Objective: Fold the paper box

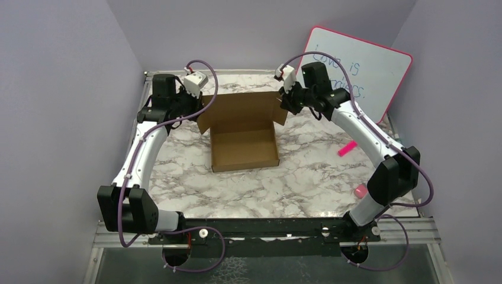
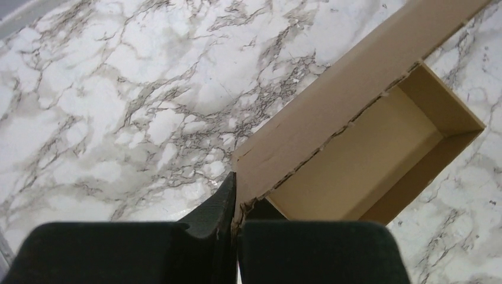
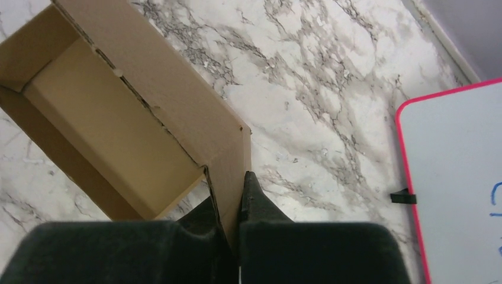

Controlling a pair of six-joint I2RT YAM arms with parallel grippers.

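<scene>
left claw (image 2: 234, 204) is clamping shut on the box (image 1: 244, 148) lid corner at its tips | right claw (image 3: 235, 201) is clamping the other corner | box is likely handling light, stiff, crease-prone: grip lid edges

White-grey marble-pattern tabletop (image 1: 308, 177) is enclosed by plain lavender walls (image 1: 59, 89). Pink-framed rectangular whiteboard w/ blue handwriting (image 1: 361, 68) is propped tilted at far-right corner. Pink stick-shaped obj. (image 1: 347, 148) & small pink stub (image 1: 360, 190) are laid on right side, apart.
</scene>
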